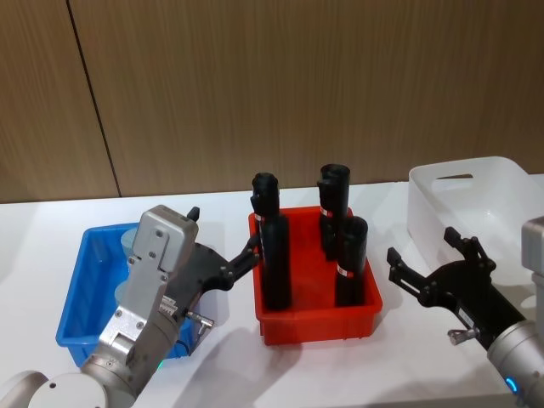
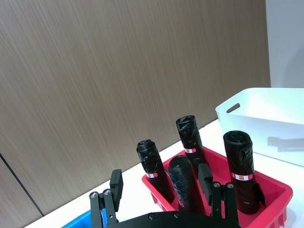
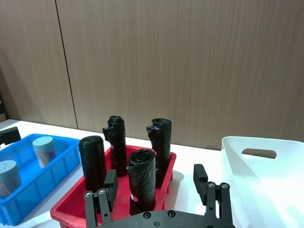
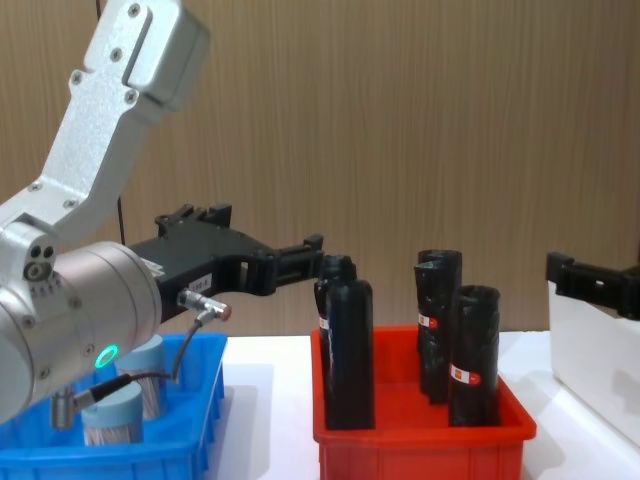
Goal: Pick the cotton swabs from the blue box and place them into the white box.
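The blue box (image 1: pixel 75 299) sits at the table's left, largely covered by my left arm. Two cotton swabs jars with pale blue lids stand in it: one cotton swabs jar (image 3: pixel 43 150) farther in, another jar (image 3: pixel 8 177) nearer the box's end; they also show as the jars (image 4: pixel 116 418) under my arm. My left gripper (image 1: pixel 223 231) hovers open and empty above the box's right side, pointing toward the red bin. The white box (image 1: pixel 476 183) stands at the far right. Just in front of it, my right gripper (image 1: pixel 422 246) is open and empty.
A red bin (image 1: pixel 316 330) stands between the two boxes and holds several tall black rolls (image 1: pixel 274 255) with red-white labels, rising well above its rim. A brown wood-panel wall runs behind the white table.
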`<action>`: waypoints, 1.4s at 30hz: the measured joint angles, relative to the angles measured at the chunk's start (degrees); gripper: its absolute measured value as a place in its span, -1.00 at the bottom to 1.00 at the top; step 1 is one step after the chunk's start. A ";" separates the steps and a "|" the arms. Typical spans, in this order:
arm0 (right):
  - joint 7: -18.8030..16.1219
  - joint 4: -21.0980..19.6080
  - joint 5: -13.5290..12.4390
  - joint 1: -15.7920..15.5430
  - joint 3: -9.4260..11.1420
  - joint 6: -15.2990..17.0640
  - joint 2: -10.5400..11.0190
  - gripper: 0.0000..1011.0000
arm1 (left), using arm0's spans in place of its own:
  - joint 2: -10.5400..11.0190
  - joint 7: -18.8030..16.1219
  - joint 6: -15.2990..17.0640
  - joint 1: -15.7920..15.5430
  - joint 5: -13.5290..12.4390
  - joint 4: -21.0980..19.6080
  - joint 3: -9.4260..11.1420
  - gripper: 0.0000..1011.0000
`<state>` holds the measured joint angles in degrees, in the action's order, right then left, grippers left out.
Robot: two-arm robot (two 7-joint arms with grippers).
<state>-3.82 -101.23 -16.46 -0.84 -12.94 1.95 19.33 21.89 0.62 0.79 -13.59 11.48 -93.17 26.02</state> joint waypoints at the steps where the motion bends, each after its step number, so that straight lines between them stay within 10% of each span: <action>1: 0.00 0.00 0.00 0.00 0.00 0.00 0.00 0.98 | 0.00 0.00 0.00 0.00 0.00 0.00 0.00 0.99; 42: 0.00 0.00 0.00 0.00 0.00 0.00 0.00 0.98 | 0.00 0.00 0.00 0.00 0.00 0.00 0.00 0.99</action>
<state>-3.82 -101.23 -16.46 -0.84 -12.94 1.95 19.33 21.89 0.63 0.80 -13.59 11.48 -93.18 26.02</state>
